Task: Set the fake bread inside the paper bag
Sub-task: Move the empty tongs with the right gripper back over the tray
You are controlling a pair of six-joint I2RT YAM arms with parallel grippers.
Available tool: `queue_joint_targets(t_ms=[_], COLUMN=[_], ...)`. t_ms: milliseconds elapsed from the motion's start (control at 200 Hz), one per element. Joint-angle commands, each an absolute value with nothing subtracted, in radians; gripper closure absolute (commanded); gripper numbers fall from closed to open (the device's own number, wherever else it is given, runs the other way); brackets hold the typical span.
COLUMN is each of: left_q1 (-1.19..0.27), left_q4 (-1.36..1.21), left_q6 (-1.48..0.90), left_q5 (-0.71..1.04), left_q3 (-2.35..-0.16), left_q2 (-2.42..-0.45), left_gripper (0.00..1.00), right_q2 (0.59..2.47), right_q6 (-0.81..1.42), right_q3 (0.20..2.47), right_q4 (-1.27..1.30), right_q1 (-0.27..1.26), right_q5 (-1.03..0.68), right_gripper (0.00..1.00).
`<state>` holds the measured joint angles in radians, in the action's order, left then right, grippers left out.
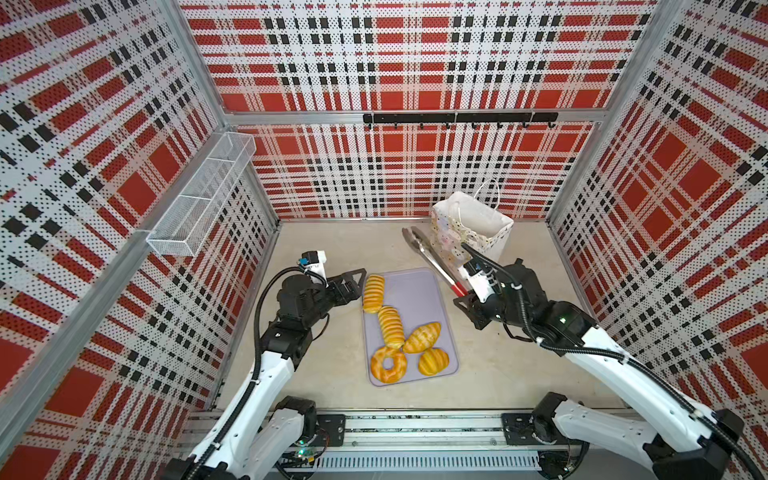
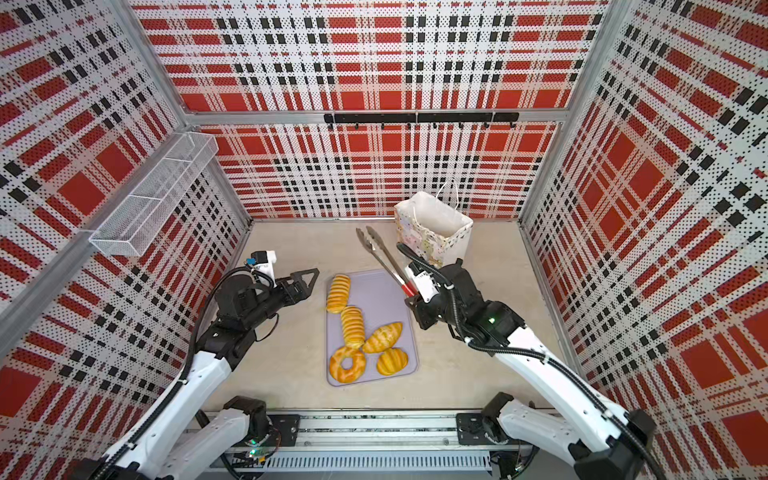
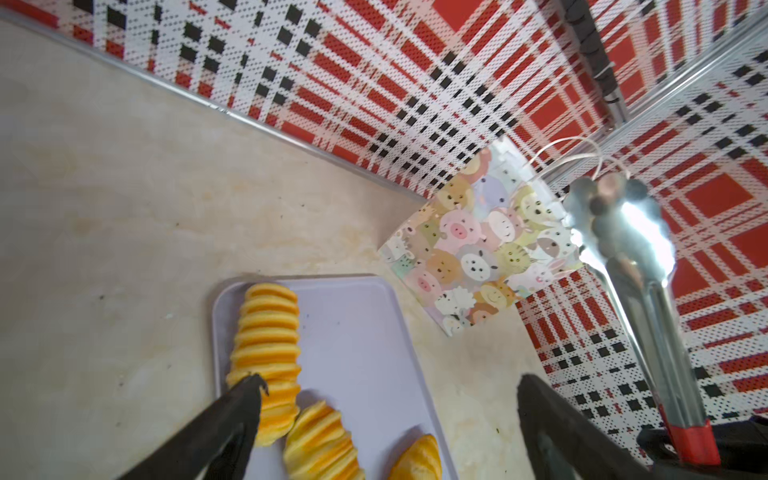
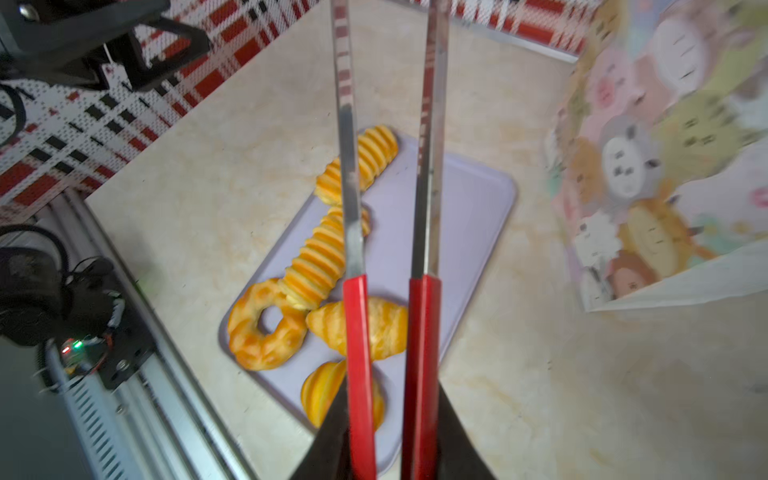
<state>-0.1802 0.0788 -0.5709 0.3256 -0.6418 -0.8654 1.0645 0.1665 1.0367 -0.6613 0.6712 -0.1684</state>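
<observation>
the right gripper (image 4: 392, 419) clamps the tongs (image 1: 428, 257) by their red handles. the left gripper (image 1: 356, 286) gapes empty, a ridged fake bread (image 1: 373, 293) lying crosswise just ahead.

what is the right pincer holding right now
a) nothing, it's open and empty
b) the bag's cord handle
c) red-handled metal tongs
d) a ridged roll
c: in the right wrist view the right pincer is closed on the two red handles of the tongs, whose metal arms run out ahead of it.
</observation>
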Motion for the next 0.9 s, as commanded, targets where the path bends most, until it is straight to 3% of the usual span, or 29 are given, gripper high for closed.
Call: queue_joint_targets(t_ms=[0,276,897], left_q1=[-0.162,-0.138,-0.133], left_q4=[0.191,0.317,0.435], left_q6=[-0.537,-0.520,-0.440], left_q5=[0.346,0.367,0.392], left_q3=[-0.636,-0.637,-0.672], left_q2=[-0.838,-0.853,-0.935], left_gripper=[0.02,0.02,0.02], right_q2=[1.110,1.175,1.239], right_q6=[0.223,0.299,0.393], right_q3=[1.067,1.020,0.998], right_q4=[-0.723,-0.743,-0.727], right_q1=[0.673,0.673,0.673], right_q5=[-0.314,-0.415,-0.469], right_gripper=[0.75,0.74,0.71])
